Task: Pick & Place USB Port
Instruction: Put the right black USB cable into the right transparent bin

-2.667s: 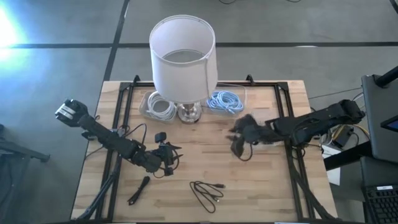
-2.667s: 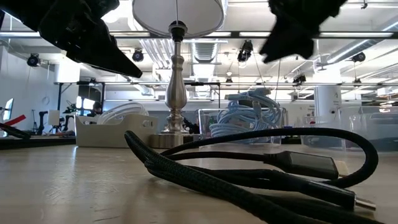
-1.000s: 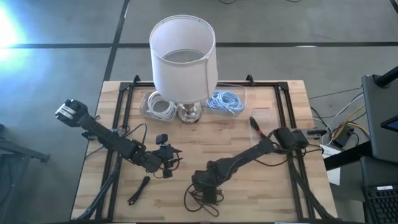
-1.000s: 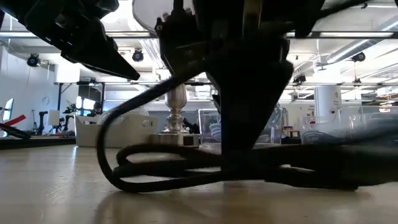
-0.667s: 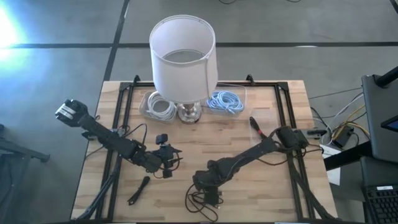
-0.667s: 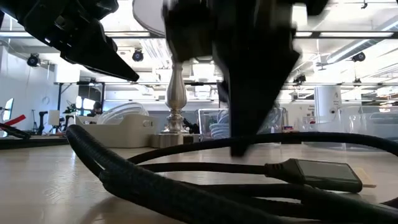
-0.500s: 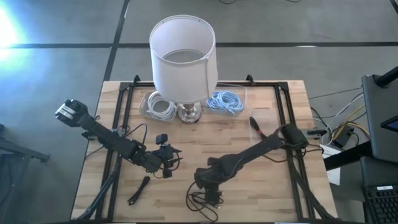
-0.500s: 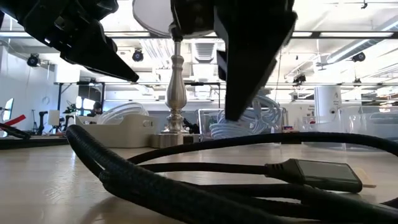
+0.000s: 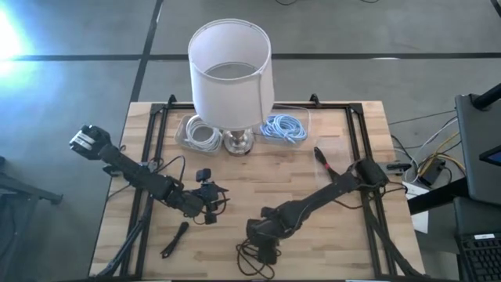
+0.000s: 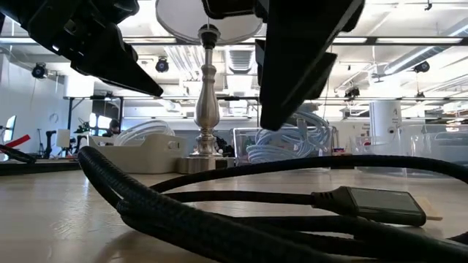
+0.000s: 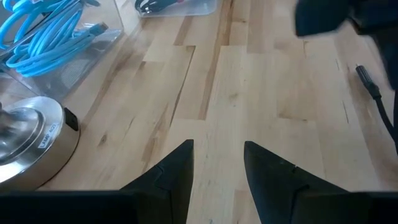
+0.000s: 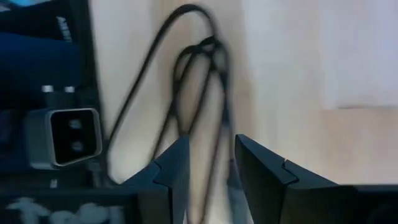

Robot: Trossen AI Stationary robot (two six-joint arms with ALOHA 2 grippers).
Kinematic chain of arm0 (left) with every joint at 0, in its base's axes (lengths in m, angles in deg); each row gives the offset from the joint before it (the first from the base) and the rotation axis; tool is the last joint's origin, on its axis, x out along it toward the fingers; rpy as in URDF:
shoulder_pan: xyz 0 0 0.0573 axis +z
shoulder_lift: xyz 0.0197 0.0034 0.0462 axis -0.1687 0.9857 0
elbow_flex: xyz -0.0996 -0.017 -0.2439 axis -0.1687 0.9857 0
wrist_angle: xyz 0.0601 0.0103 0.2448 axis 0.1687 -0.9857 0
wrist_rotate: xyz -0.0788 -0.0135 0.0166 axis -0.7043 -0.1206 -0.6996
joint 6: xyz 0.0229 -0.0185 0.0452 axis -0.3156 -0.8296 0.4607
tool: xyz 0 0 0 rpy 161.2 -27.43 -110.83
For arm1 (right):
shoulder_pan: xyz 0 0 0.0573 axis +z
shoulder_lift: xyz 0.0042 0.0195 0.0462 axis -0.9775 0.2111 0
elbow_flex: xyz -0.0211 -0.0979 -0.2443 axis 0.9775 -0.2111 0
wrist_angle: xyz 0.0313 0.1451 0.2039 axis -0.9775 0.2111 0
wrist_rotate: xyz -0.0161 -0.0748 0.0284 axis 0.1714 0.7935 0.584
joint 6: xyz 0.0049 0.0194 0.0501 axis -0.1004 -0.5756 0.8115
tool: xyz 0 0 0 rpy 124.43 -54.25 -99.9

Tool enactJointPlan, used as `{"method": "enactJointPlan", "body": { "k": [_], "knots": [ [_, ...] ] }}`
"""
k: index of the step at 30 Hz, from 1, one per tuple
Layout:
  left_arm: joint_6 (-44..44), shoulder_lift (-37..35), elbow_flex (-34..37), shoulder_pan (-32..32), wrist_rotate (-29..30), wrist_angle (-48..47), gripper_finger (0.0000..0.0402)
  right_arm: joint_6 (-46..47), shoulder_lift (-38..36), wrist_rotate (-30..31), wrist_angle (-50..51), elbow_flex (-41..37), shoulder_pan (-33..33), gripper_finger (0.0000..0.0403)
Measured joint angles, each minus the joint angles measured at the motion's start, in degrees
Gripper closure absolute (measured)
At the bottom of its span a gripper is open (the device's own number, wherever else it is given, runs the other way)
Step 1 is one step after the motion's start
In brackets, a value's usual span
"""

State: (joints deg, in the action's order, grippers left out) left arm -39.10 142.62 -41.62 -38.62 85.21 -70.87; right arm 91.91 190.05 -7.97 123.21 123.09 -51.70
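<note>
A: Where is the black braided USB cable (image 9: 256, 257) relative to the silver-based white-shaded lamp (image 9: 232, 74)?

B: Well in front of it, at the table's near edge. The right gripper (image 9: 262, 236) hovers directly above, jaws parted, empty.

A: The left gripper (image 9: 214, 200)?

B: Farther off, open, idle.

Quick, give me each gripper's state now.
Left gripper: open, holding nothing.
Right gripper: open, above the coiled black cable, not gripping it.

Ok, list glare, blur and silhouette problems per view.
High view: strong glare at the left edge. Low view: both arms are backlit black silhouettes; the near black cable is soft. Right wrist view: motion-smeared, cable loops streaked. Left wrist view: sharp.
</note>
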Motion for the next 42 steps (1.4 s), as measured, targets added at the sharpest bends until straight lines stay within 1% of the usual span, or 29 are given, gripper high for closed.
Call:
{"method": "enactJointPlan", "body": {
  "k": [4,8,16,21,26,30,35,38,40,42],
  "knots": [
    [-0.1,0.0,0.0,0.0,0.0,0.0,0.0257,0.4,1.7,-0.5,-0.1,-0.2,0.3,0.0273],
    [-0.5,0.0,0.0,0.0,-0.4,0.0,0.0257,-0.6,1.8,0.9,-0.8,-1.1,0.1,0.0275],
    [-0.5,0.0,0.0,0.0,-0.8,-0.3,0.0257,-1.7,2.0,0.5,-1.7,-4.1,0.1,0.0277],
    [-0.5,0.0,0.0,0.0,-0.8,-0.4,0.0257,-2.0,2.4,0.2,-4.0,-4.9,0.1,0.0277],
    [-0.5,0.0,0.0,0.0,-0.8,-0.4,0.0257,-2.4,3.9,1.6,-4.2,-5.0,0.0,0.0283],
    [-0.5,0.0,0.0,0.0,-0.8,-0.5,0.0257,-2.3,4.4,1.4,-3.8,-4.9,-0.6,0.0304],
    [-0.5,0.0,0.0,0.0,-0.8,-0.6,0.0257,-2.2,3.3,1.1,-2.2,-5.1,-1.8,0.0355],
    [-0.5,0.0,0.1,0.0,-0.8,-0.6,0.0257,-2.4,1.3,2.0,3.0,-5.4,-2.8,0.0385],
    [-0.5,0.0,0.1,0.0,-0.8,-0.6,0.0257,-2.4,-0.4,3.1,5.6,-5.4,-3.5,0.0389],
    [-0.5,0.0,0.1,0.0,-0.8,-0.5,0.0257,-2.2,-2.7,5.3,11.0,-5.3,-4.0,0.039]
  ]
}}
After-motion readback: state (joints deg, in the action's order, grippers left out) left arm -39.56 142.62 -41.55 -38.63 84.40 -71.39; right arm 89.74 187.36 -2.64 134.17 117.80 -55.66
